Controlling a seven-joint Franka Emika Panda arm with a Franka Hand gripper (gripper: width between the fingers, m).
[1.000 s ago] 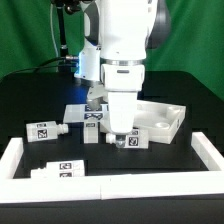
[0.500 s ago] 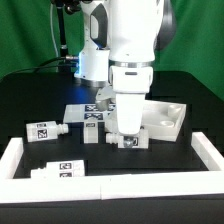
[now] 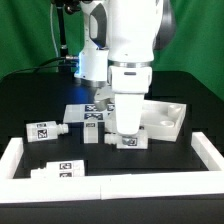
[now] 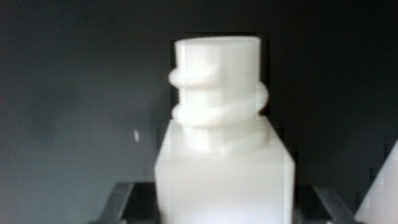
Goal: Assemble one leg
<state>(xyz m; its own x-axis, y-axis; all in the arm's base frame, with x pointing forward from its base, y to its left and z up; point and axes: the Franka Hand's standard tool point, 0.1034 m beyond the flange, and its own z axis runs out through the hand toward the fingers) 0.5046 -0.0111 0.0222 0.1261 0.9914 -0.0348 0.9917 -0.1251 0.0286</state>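
My gripper [image 3: 126,132] is down at the table in front of the white tray-like panel [image 3: 165,118]. Its fingers stand on both sides of a white leg [image 3: 128,141] with a square tag, which lies on the black table. In the wrist view this leg [image 4: 222,130] fills the middle, with its round stepped end pointing away. A dark finger [image 4: 128,206] presses against one side of the leg and the other finger [image 4: 331,206] against the other side. The jaws look closed on the leg's square body.
Three more tagged legs lie on the table: one [image 3: 42,129] at the exterior view's left, one [image 3: 93,136] beside my gripper, and one [image 3: 58,170] near the front. The marker board [image 3: 86,111] lies behind them. A white rail [image 3: 110,186] borders the front.
One second ago the arm stood slightly further to the exterior view's left; it has shifted right over the leg. The jaws have closed in the last half second.
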